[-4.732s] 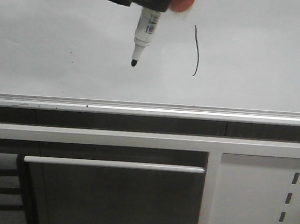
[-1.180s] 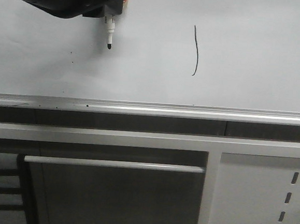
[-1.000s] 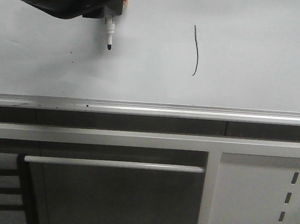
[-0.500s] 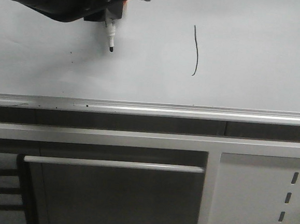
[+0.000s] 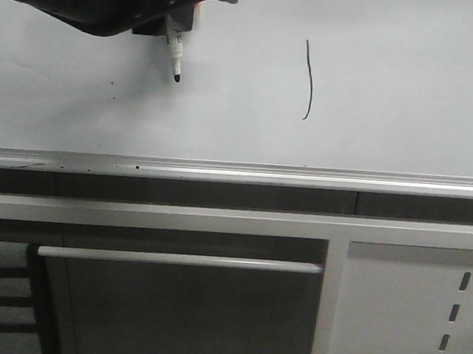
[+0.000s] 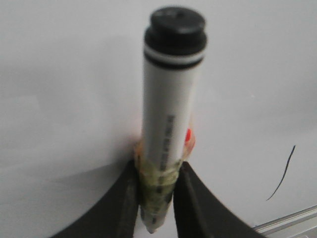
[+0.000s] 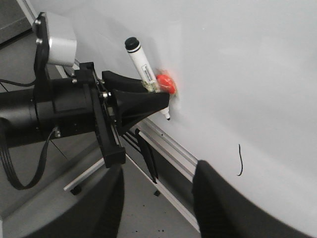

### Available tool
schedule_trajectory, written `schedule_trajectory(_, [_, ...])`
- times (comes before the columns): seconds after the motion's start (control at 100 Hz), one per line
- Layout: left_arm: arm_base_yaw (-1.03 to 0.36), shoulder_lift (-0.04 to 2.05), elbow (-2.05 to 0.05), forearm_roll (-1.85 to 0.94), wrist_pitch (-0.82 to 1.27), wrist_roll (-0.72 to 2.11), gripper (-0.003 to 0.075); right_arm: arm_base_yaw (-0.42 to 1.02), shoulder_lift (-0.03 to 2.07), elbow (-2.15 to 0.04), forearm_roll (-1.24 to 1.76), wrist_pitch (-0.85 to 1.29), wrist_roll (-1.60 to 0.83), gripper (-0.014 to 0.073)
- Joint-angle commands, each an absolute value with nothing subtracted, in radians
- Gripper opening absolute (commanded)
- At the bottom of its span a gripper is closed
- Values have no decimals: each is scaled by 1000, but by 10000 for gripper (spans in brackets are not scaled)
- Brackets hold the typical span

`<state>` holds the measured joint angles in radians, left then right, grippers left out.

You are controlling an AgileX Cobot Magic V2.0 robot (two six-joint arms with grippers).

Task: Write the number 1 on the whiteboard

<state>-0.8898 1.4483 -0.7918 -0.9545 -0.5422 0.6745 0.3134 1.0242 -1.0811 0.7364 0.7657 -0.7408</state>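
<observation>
The whiteboard fills the upper half of the front view, its silver bottom rail running across the middle of the frame, and the number 1 stands on it as a thin black, slightly curved stroke right of centre in the upper part. The left gripper, a black mass in the upper left corner of that frame, is clenched on a white marker whose black tip points down and sits well to the left of the stroke, at roughly the height of its middle; whether the tip touches the board cannot be told. In the left wrist view the marker rises up the centre of the frame with its black end cap at the top, the two dark fingers pinching it near the bottom where yellowish tape and a bit of red wrap the barrel, and the stroke shows at the lower right edge. The right wrist view shows the left arm reaching in from the left with the marker tilted and a red blob beside the grip, the stroke lower right of it; the right gripper has its two dark fingers spread apart at the bottom of the frame, grasping nothing
</observation>
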Motion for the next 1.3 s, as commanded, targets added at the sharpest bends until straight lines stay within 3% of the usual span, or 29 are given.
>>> schedule_trajectory(0.0, [-873,1427,-824,-954,-648,663,137,306,1005,-1113,774,724,-743,292])
schedule_trajectory(0.46, [-873,1427,-824,-954,-644,663,146,306,1005,-1113,774,724,-743,292])
schedule_trajectory(0.71, [-873,1427,-824,-954,-640,663,359,306,1005,-1113,774,724,-743,292])
schedule_trajectory(1.15, [-873,1427,-824,-955,-640,663,347,306,1005,-1113,774,724,-743,292])
schedule_trajectory(1.291, [-873,1427,-824,-957,-603,670,383,306,1005,-1113,774,726,-743,292])
